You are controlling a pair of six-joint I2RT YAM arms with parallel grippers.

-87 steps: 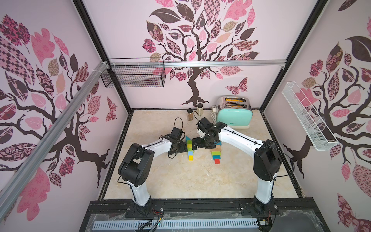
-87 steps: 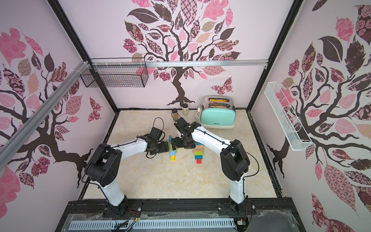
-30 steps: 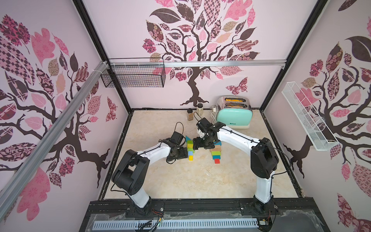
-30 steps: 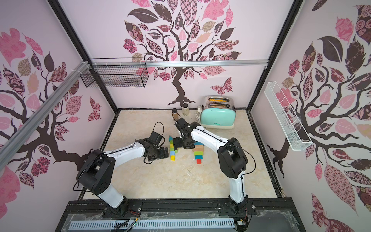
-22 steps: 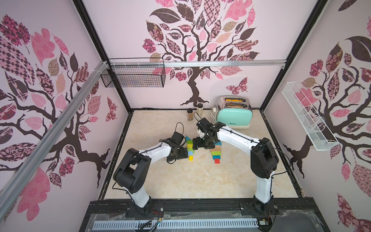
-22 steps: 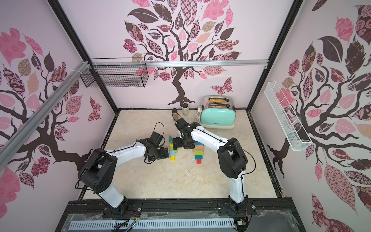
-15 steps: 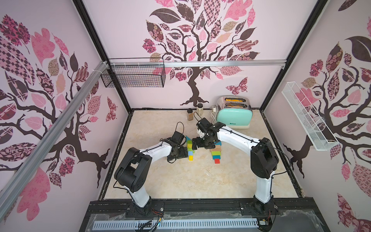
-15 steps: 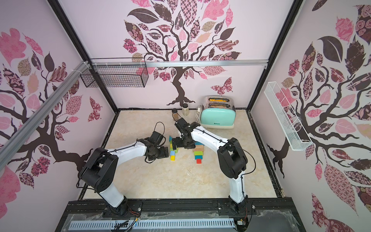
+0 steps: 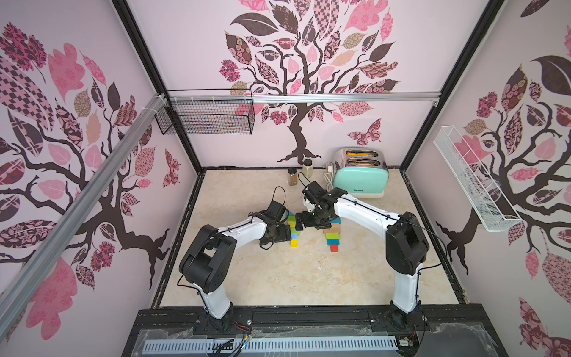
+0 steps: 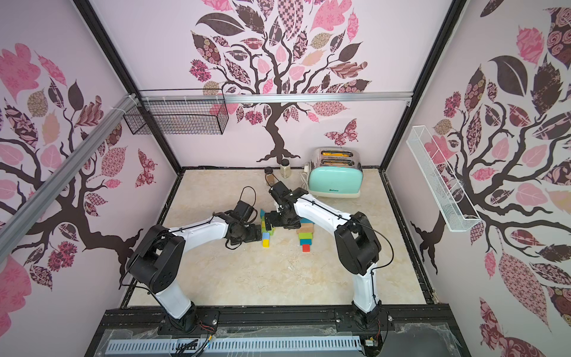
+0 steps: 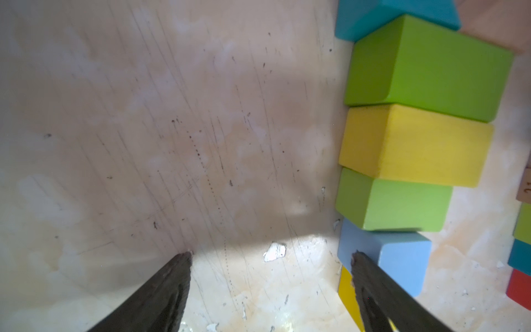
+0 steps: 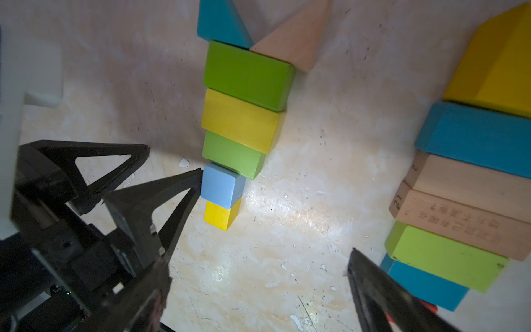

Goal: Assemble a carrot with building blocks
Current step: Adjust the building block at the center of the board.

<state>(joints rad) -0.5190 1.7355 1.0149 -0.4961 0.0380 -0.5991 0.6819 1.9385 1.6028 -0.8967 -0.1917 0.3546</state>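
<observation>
The building blocks lie in two rows on the table. The left row runs from a teal wedge [image 12: 221, 23] and a bare wood wedge [image 12: 298, 43] through a green brick [image 12: 247, 74], a yellow brick [image 12: 241, 120] and a green brick [image 12: 232, 156] to a light blue cube [image 12: 221, 184] and a yellow cube [image 12: 219, 214]. My left gripper [image 11: 270, 255] is open beside this row, one fingertip [image 12: 195, 174] against the light blue cube [image 11: 402, 258]. My right gripper [image 12: 257, 258] hangs open over bare table between the rows, holding nothing.
The right row [image 9: 332, 235] ends in a red block [image 10: 306, 248]. A mint toaster [image 9: 360, 180] and two spice jars [image 9: 292, 176] stand at the back wall. The two arms meet over the blocks in both top views.
The left gripper's jaws have spread a little wider. The left arm has shifted slightly, its gripper staying open beside the left row.
</observation>
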